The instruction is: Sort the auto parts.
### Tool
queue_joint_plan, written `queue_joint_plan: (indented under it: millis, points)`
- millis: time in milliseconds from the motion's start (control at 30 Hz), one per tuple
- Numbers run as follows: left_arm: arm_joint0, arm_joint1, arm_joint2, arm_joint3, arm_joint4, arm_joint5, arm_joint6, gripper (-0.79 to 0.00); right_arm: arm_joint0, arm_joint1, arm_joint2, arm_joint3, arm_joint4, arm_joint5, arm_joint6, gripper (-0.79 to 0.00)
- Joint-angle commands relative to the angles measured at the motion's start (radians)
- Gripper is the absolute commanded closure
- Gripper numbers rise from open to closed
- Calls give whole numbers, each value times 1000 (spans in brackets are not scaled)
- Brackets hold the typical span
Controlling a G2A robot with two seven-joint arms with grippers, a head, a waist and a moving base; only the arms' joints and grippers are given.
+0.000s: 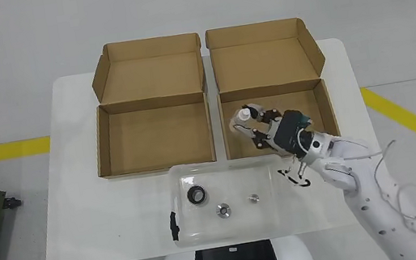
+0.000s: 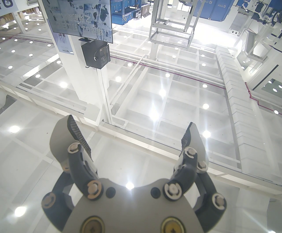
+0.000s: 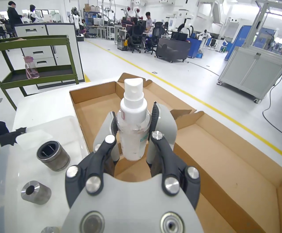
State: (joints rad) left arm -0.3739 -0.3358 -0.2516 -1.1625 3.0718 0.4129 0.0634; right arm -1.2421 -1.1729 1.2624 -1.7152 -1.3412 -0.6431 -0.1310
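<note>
1. My right tool [image 3: 134, 114] is clenched on a white spray bottle [image 3: 133, 132]. The bottle's cap sticks out past the fingertips.
2. Tool and bottle hang over the right cardboard box [image 3: 220, 165].
3. Beside that tool, nearer the robot, a clear tray [image 1: 232, 177] holds a big metal ring [image 3: 52, 156] and a small metal block [image 3: 36, 192].
4. My left tool [image 2: 130, 123] is released, with its fingers wide apart and holding nothing.

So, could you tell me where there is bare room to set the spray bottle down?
The left box is bare. The right box is bare around the right gripper holding the spray bottle. The table is bare left of the boxes. The tray is only partly taken up by metal parts.
</note>
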Motion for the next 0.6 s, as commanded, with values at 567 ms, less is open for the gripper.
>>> queue_joint_plan:
  millis: [567]
  points:
    - [0, 0, 0, 0, 0, 0, 0, -785, 102, -18, -68, 175, 68, 91, 170, 0]
